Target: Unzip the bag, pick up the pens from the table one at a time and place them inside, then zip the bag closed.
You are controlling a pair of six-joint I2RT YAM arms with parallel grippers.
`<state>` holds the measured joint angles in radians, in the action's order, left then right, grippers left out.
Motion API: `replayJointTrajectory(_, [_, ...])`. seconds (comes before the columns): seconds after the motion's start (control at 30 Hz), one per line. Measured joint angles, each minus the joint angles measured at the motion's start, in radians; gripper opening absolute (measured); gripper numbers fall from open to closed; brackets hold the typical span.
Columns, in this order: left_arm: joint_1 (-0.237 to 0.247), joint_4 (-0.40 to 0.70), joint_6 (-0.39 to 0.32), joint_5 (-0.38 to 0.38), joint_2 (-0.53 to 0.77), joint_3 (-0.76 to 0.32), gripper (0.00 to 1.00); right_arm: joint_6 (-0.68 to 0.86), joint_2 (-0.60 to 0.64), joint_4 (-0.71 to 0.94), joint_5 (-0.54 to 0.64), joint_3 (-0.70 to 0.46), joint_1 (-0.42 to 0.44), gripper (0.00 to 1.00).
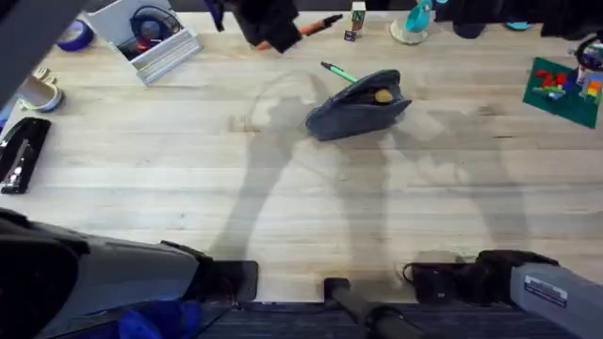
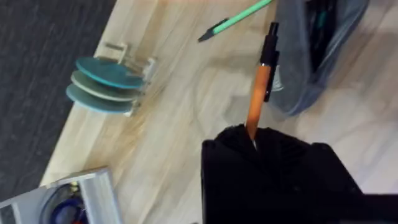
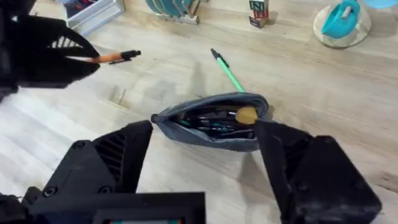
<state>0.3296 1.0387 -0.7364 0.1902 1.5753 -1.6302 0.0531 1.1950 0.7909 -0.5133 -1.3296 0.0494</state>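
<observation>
Aloft, left gripper [image 3: 68, 59] clamping orange pen [image 2: 258, 93]; right gripper [image 3: 205, 162] agape over unzipped bag [image 1: 358, 108]

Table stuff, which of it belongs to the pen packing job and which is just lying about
Belongs to the job:
- bag, unzipped
- orange pen, held in the left end effector
- green pen, lying on the table beside the bag

Just lying about:
- stapler
- tape roll
- tray of cables
- toy bricks on a green plate
</observation>
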Motion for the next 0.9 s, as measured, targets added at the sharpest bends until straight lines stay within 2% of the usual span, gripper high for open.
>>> replayJointTrajectory(0.3, [0.1, -0.02, 0.124, 0.0, 0.0, 0.0, 0.042, 0.008, 0.0, 0.004, 0.0, 0.0, 0.0, 0.996])
replayJointTrajectory(0.5, [0.169, -0.09, 0.186, 0.002, 0.0, 0.0, 0.042, 0.008, 0.0, 0.004, 0.0, 0.0, 0.0, 0.996])
replayJointTrajectory(0.7, [0.198, -0.139, 0.243, 0.053, 0.0, 0.0, 0.042, 0.008, 0.0, 0.004, 0.0, 0.0, 0.0, 0.996])
replayJointTrajectory(0.9, [0.214, -0.142, 0.284, 0.071, 0.0, 0.0, 0.042, 0.008, 0.0, 0.004, 0.0, 0.0, 0.0, 0.996])
